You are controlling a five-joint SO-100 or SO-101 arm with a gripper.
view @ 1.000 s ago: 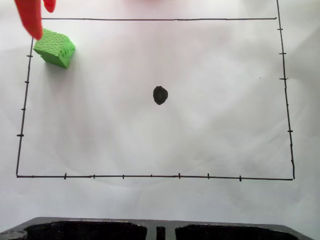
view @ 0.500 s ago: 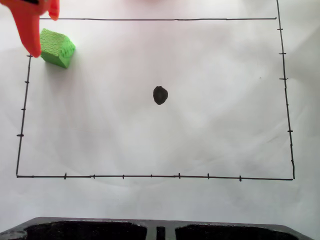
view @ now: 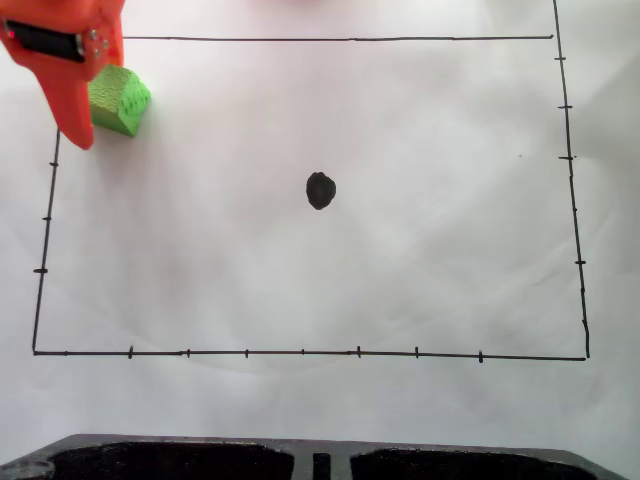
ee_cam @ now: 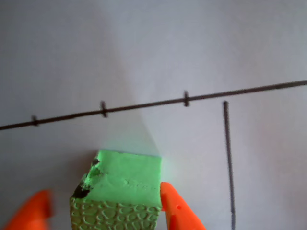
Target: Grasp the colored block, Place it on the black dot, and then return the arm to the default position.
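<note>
A sheet of white paper (view: 420,270) covered the tabletop, with a hand-drawn black border (view: 300,352) marked by short ticks. In the fixed view, the orange arm (view: 60,45) reached in at the upper left corner, its tapered finger pointing downward just left of the green block (view: 122,98). The block sat on the paper inside the border's upper left corner, well apart from the black dot (view: 320,190) near the middle of the sheet. In the wrist view, the end effector (ee_cam: 108,211) was spread wide around the block (ee_cam: 124,184): the right fingertip (ee_cam: 175,208) sat just beside the block's right face, while the left fingertip (ee_cam: 33,211) stood clear of its left face. The block's side face was smooth with a dark chip at one corner, and its top was crackled.
</note>
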